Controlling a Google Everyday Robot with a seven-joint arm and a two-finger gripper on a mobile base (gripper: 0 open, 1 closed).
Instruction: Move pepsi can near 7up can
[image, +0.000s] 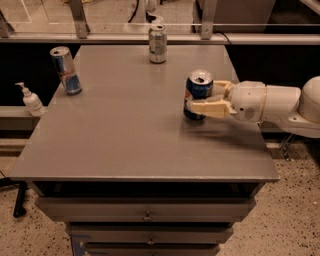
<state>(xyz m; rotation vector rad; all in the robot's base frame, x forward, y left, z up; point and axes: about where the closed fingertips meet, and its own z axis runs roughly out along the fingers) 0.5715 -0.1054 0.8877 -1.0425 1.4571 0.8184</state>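
Note:
The pepsi can is dark blue with a silver top and stands upright at the right side of the grey table. My gripper reaches in from the right, its cream fingers closed on either side of the can. The can looks held just above the tabletop, with a shadow under it. The 7up can, silvery-grey and green, stands upright at the table's far edge, up and to the left of the pepsi can and well apart from it.
A slim blue-and-silver can stands at the table's far left. A white pump bottle sits on a ledge left of the table. A rail with metal posts runs behind the table. Drawers lie below the front edge.

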